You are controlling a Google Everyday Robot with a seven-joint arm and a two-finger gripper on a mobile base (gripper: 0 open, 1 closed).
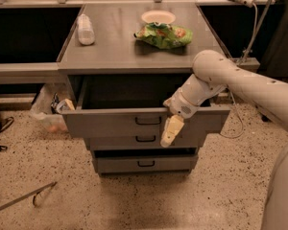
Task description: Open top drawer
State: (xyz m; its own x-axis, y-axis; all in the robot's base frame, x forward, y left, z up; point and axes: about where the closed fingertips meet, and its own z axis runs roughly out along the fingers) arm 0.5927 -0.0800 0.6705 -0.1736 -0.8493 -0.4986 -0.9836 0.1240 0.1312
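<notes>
Gripper (169,133) hangs against the pulled-out top drawer (105,123), loop handle (148,120) just left of it; it's not gripping the handle, but can't tell if it's open.
</notes>
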